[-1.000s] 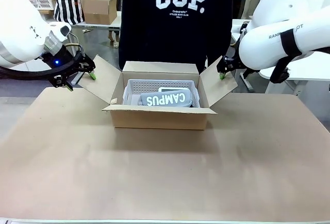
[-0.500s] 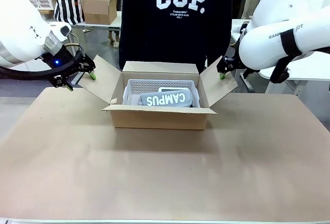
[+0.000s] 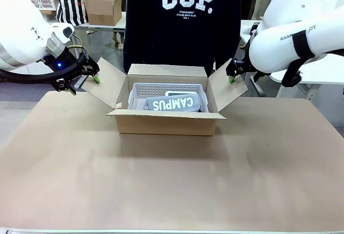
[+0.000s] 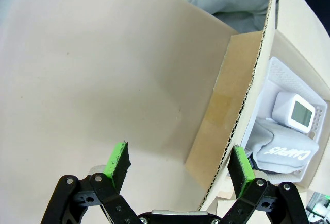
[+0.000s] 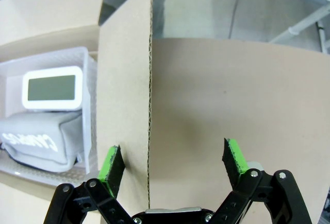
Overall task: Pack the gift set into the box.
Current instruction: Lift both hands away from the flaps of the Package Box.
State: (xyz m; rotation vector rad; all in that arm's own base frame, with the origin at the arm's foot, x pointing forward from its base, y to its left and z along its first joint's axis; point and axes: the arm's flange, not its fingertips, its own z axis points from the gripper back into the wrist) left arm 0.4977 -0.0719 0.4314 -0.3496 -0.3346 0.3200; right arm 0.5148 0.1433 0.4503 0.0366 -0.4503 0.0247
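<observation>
Gift set (image 3: pixel 174 103) sits in box (image 3: pixel 166 123), nothing moved this last second; left gripper (image 4: pixel 178 165) and right gripper (image 5: pixel 172 165) wide open astride side flaps (image 3: pixel 107 86), flaps unclosed

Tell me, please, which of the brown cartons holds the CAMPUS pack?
The wide, shallow box in front, flaps spread open; the smaller carton stands far behind at left.

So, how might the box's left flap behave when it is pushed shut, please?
Probably stiff: the corrugated left flap stands out flat, with no sag. It will likely fold at its crease rather than bend. The shallow box looks light, so it may slide on the paper.
</observation>
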